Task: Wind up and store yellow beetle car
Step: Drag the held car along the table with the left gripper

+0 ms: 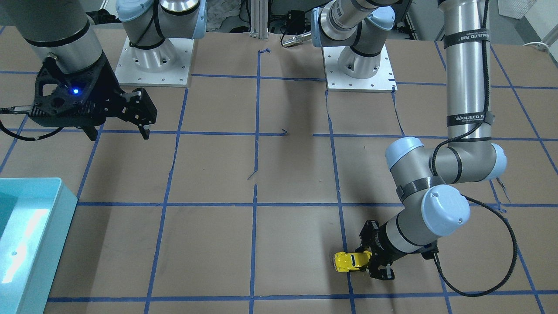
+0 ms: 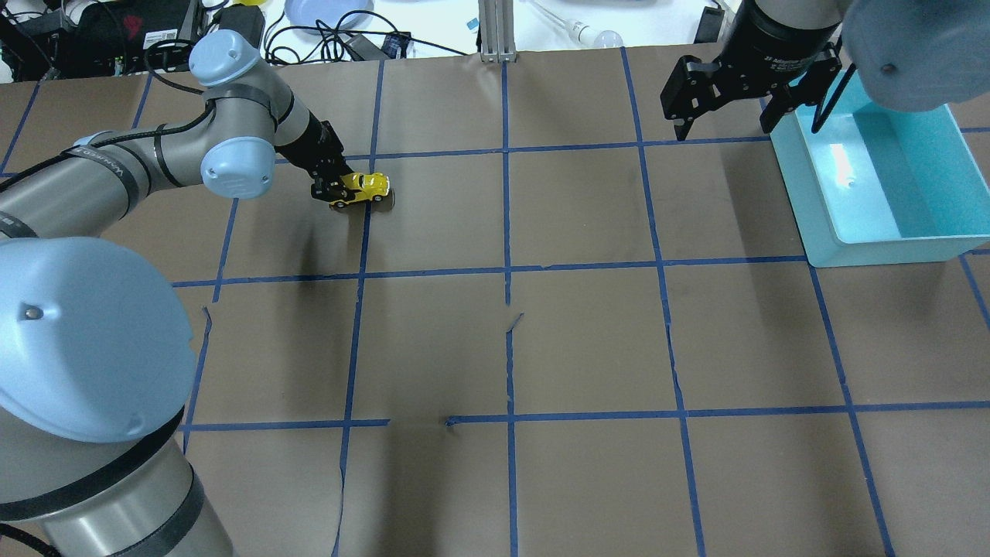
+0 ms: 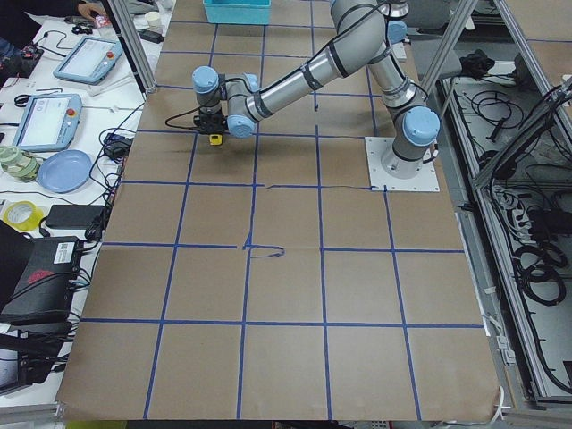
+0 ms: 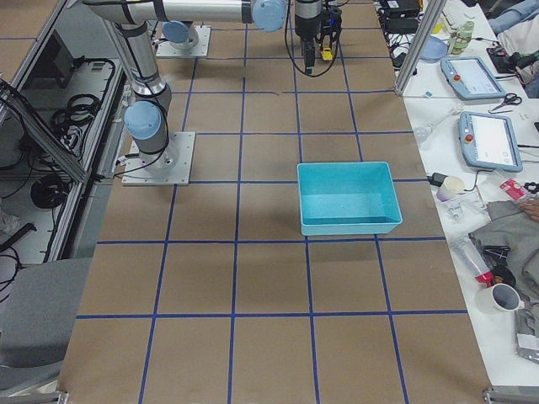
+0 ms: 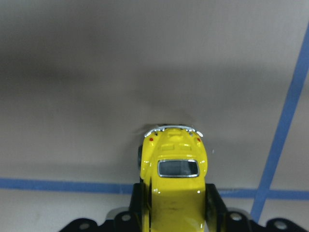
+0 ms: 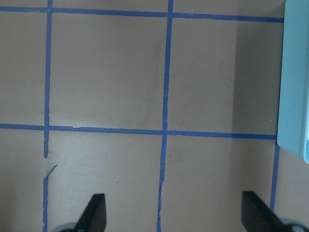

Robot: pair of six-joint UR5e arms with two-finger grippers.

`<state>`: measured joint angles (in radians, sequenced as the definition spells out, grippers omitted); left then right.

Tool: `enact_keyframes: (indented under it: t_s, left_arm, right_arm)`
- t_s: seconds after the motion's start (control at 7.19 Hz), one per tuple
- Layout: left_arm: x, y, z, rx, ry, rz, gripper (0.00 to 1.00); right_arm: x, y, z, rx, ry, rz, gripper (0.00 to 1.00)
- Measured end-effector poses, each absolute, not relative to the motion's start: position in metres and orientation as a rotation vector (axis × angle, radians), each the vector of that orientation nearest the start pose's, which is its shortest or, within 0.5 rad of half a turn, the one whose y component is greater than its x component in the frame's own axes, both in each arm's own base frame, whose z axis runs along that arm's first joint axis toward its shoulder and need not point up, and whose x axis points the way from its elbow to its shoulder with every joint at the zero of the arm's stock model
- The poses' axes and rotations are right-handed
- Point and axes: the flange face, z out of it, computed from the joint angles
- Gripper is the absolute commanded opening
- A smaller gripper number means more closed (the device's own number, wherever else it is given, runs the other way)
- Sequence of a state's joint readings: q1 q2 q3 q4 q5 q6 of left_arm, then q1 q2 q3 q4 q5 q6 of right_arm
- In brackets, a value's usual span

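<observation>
The yellow beetle car (image 2: 366, 186) sits low at the table, left of centre in the overhead view. My left gripper (image 2: 339, 190) is shut on the car, its black fingers clamping both sides. In the left wrist view the car (image 5: 175, 183) points away between the fingers (image 5: 215, 203), its wheels close to the paper. The car also shows in the front view (image 1: 350, 261), held by the left gripper (image 1: 368, 261). My right gripper (image 2: 725, 108) hangs open and empty above the table beside the teal bin (image 2: 882, 232). Its fingertips (image 6: 95, 212) stand wide apart in the right wrist view.
The teal bin (image 1: 43, 244) has nothing in it that I can see and stands at the right side of the overhead view. Brown paper with blue tape lines (image 2: 506, 271) covers the table. Both arm bases (image 1: 359, 72) stand at the robot's edge.
</observation>
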<state>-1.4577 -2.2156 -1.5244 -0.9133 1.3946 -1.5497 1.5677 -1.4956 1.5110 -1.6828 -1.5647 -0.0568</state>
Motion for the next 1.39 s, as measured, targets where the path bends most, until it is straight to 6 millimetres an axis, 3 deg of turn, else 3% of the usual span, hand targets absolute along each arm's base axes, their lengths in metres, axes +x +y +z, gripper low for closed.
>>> enact_keyframes:
  t_s: [0.56, 1.39]
  left_arm:
    - [-0.04, -0.699, 0.186, -2.362, 2.255, 0.039, 0.0]
    - [0.038, -0.699, 0.185, -2.321, 2.294, 0.018, 0.0]
  right_arm:
    - [0.133, -0.533, 0.491, -0.082, 3.132, -0.153, 1.0]
    - [0.135, -0.532, 0.484, -0.082, 3.129, -0.14, 1.0]
